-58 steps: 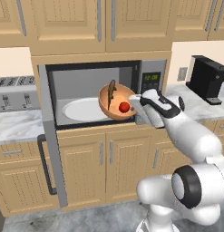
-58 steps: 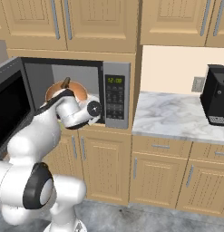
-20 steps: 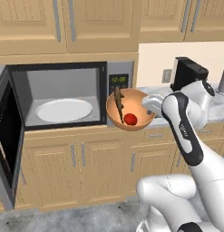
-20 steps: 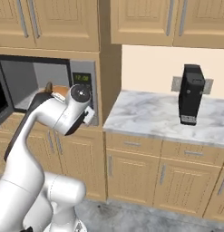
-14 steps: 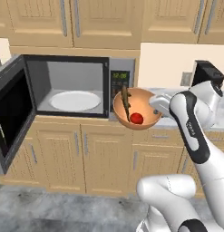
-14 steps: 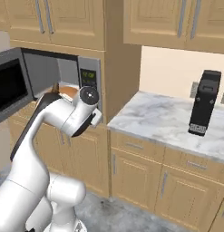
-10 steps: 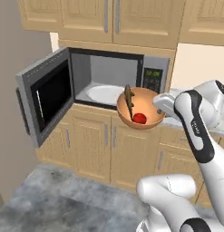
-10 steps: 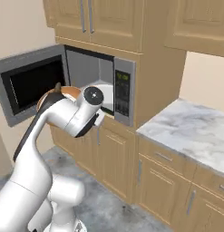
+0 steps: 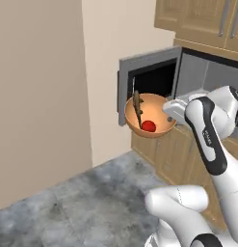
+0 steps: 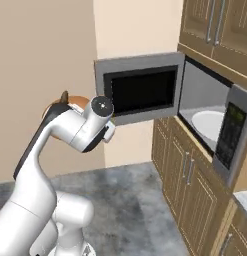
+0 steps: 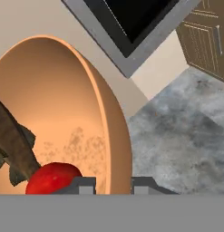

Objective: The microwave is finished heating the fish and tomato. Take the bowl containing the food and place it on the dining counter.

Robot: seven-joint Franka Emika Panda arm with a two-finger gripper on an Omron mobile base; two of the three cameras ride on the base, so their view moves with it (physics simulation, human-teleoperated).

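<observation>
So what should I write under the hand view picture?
Robot's jaws pinch the orange bowl rim, fish and tomato inside.

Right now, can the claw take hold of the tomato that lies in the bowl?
Probably not. The claw is shut on the rim of the bowl, so it is busy carrying it. The tomato lies inside beside the fish, apart from the fingers.

We have swung away from the microwave; its open door now sits behind the bowl, beige wall ahead.
</observation>
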